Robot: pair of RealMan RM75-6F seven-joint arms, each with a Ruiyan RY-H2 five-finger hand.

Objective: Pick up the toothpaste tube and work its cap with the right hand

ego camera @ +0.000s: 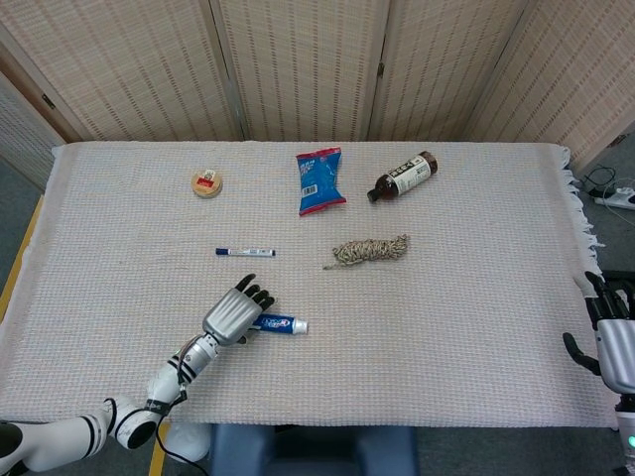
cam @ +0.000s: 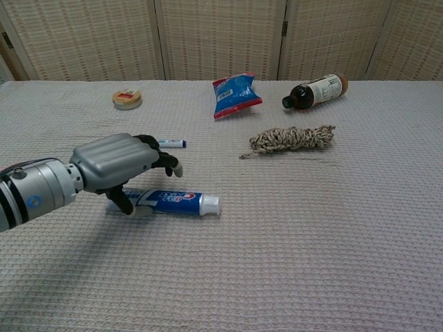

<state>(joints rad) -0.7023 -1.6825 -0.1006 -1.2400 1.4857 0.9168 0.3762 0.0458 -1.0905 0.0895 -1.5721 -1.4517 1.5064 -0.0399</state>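
The blue and white toothpaste tube (ego camera: 279,324) (cam: 176,202) lies flat on the cloth, its white cap (cam: 212,205) pointing right. My left hand (ego camera: 236,313) (cam: 118,164) hovers over the tube's flat end, fingers spread above it and the thumb down against its near side; it holds nothing. My right hand (ego camera: 613,342) stays at the table's right edge, far from the tube, fingers apart and empty; the chest view does not show it.
On the woven cloth (ego camera: 476,297) lie a blue marker (ego camera: 244,252), a coil of rope (ego camera: 369,251), a blue snack bag (ego camera: 319,180), a brown bottle on its side (ego camera: 402,177) and a small round tin (ego camera: 206,183). Folding screens stand behind the table.
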